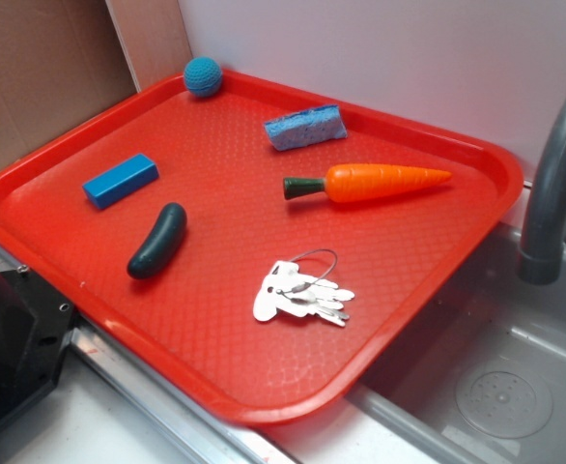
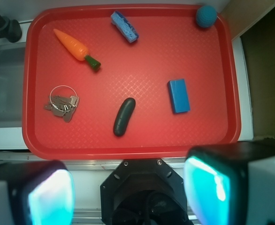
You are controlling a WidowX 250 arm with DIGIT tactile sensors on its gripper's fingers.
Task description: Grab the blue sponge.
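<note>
Blue sponge [image 2: 124, 26] far across tray [image 2: 203, 136] from open jaws

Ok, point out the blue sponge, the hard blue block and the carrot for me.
blue sponge [image 1: 305, 128], exterior view, middle of its speckled top.
blue block [image 1: 120, 181], exterior view, centre of its smooth top face.
carrot [image 1: 389, 182], exterior view, middle of the orange body.

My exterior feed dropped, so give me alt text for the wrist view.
Seen from above, a red tray holds the blue sponge at its far edge, untouched, between a carrot and a teal ball. Nearer lie keys, a dark cucumber and a blue block; the gripper hangs open, short of the tray.
</note>
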